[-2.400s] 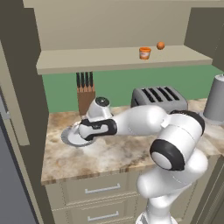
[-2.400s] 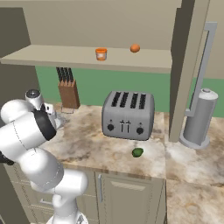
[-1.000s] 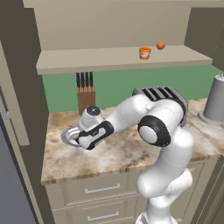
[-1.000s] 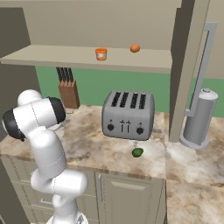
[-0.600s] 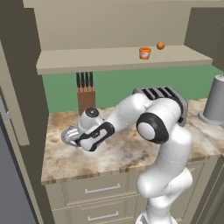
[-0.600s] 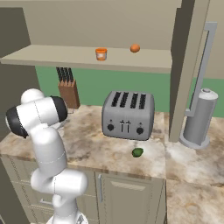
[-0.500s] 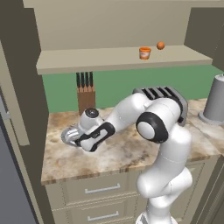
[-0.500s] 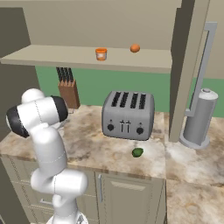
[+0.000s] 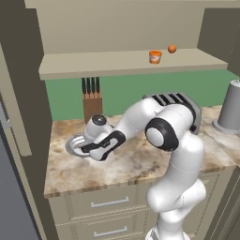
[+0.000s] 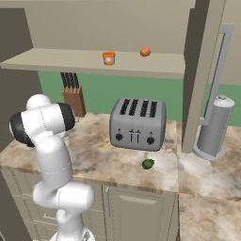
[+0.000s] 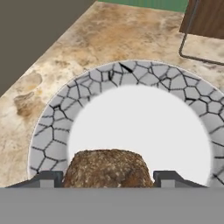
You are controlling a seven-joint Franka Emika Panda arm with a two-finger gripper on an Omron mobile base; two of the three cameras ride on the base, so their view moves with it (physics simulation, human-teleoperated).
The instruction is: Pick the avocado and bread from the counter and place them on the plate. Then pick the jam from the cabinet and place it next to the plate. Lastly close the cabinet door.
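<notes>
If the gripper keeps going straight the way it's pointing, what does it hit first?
Most likely the plate: the gripper points down at it, with the bread between its jaws, though how far above is unclear.

From where I stand, nothing carries readable writing: no words, brands, numbers or signs on any surface here.

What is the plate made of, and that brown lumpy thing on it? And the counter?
The plate looks like glazed ceramic: smooth white middle, grey rim with a crackle pattern. The bread looks crusty and rough, speckled brown. The counter looks like polished stone, marbled beige and brown, though it could be an imitation.
</notes>
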